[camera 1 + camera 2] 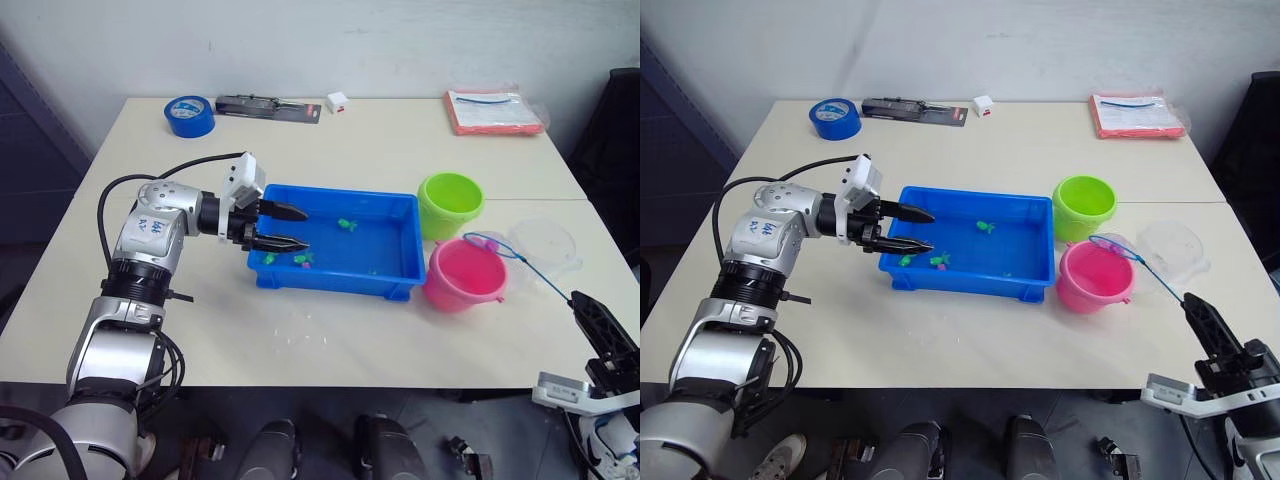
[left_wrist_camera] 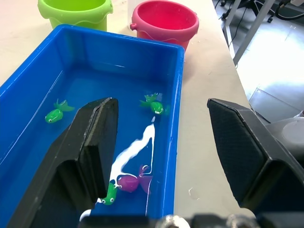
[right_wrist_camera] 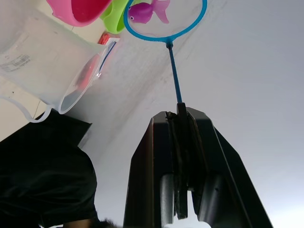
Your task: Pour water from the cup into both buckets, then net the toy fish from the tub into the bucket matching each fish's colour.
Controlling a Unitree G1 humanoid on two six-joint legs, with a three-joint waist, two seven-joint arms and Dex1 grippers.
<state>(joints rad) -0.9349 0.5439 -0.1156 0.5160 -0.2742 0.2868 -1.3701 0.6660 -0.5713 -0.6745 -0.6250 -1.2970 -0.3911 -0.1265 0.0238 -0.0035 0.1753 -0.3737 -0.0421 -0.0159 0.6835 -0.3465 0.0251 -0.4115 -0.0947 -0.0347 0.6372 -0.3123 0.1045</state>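
The right tool (image 3: pixel 183 156) pinches the net (image 3: pixel 165 18) by its stick, the hoop carrying a pink fish (image 3: pixel 149 11) beside the pink bucket (image 1: pixel 463 276), likely to drop it there. The left tool (image 1: pixel 290 228), jaws wide, hovers over the tub (image 1: pixel 400 262) on the counter (image 1: pixel 400 150). No writing is readable.

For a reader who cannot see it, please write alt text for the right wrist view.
The right gripper, shut on the net handle, holds a pink fish in the hoop near the pink bucket, with the clear cup alongside.
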